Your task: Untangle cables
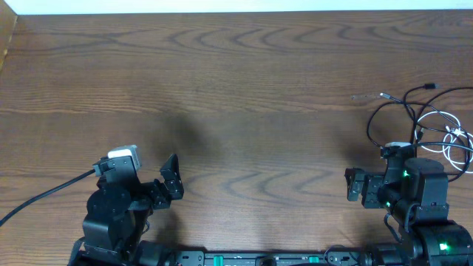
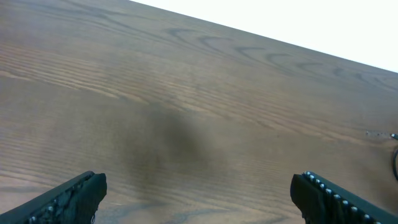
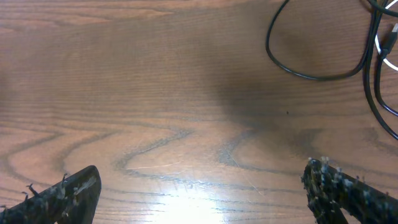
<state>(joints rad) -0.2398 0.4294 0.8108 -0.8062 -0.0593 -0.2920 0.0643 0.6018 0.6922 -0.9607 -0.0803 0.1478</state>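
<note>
Overhead view: the black cable (image 1: pixel 370 127) and the white cable (image 1: pixel 452 137) lie looped together at the right edge of the table (image 1: pixel 236 89), just beyond the right tool (image 1: pixel 349 185). The left tool (image 1: pixel 174 177) sits near-left, well apart from them. Both tools' jaws stand apart, holding nothing.

Overhead cam stares slantwise down at the whole table (image 1: pixel 236 74). Wrist cams sit low and close, tilted forward, own fingertips (image 2: pixel 81 193) in the bottom corners. The black cable (image 3: pixel 317 78) in right wrist's upper right is also at overhead's right.
</note>
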